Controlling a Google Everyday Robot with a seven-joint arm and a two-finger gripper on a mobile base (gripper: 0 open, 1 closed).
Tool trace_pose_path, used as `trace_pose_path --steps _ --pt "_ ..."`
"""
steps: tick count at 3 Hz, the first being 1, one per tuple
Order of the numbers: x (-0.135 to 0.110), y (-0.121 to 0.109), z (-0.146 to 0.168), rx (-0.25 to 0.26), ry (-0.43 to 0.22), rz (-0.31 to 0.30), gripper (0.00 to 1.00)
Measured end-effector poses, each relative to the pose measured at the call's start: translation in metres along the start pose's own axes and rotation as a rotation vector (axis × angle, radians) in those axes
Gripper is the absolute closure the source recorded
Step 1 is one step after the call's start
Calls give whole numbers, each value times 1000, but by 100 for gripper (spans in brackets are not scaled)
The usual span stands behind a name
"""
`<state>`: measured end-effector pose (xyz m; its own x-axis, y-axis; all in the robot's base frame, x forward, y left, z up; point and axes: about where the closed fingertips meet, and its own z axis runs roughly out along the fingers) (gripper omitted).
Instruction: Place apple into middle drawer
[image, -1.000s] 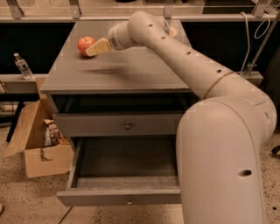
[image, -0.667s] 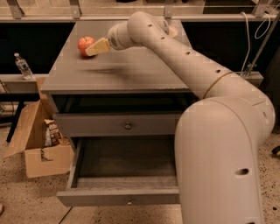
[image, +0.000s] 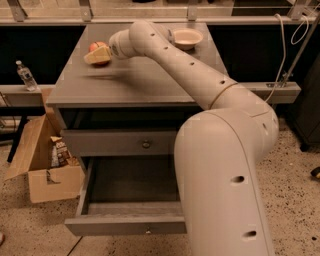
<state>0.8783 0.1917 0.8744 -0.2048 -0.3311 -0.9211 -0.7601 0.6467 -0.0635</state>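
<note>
The apple (image: 95, 46) sits on the far left of the grey cabinet's top (image: 150, 80). My gripper (image: 97, 55) is right at the apple, covering its lower front, with the arm reaching in from the right. The middle drawer (image: 125, 226) is pulled out low at the front, and its inside holds nothing. The upper drawer front (image: 120, 143) with the dark round knob is closed.
A cream shallow bowl (image: 186, 37) stands at the back right of the cabinet top. An open cardboard box (image: 35, 165) with packets lies on the floor to the left. A water bottle (image: 25, 75) stands on a ledge at far left. My arm's body fills the right foreground.
My gripper has moved left along the cabinet top, from beside the apple's right side to over its front. The apple has stayed in place.
</note>
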Motion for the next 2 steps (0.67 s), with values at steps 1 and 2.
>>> trace_pose_path --steps 1,2 --pt "-4 9 18 -5 1 8 0" --pt "-6 20 37 -20 8 7 26"
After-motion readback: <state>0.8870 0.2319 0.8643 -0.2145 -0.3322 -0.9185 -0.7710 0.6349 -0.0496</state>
